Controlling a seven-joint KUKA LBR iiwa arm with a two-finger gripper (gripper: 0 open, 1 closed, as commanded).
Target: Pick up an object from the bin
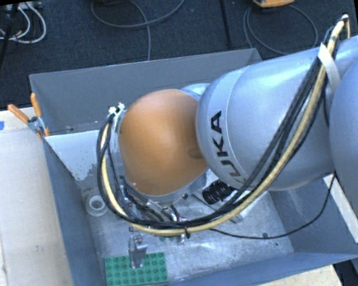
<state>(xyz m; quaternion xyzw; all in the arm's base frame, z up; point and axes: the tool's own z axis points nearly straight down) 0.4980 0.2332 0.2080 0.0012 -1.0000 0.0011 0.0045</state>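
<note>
Camera view: a flat green studded plate (136,272) lies in the bin's (78,257) lower-left corner, its long axis running along the bottom wall. The gripper (138,251) sits over its upper edge; open or closed, cannot tell.

Heads up, the big round orange wrist cover (158,142) and the silver arm body (260,98) sit right over the middle of the grey metal bin (82,257). They block most of the floor above and to the right of the flat green studded plate (136,272). A black ribbed cylinder (216,192), up and right of the plate, pokes out from under the arm, mostly covered, so no idea what it is. The gripper (138,249) overlaps the plate's top edge, but it's too small to tell if it touches. Far right of the plate, the arm is cut off by the frame.
</note>
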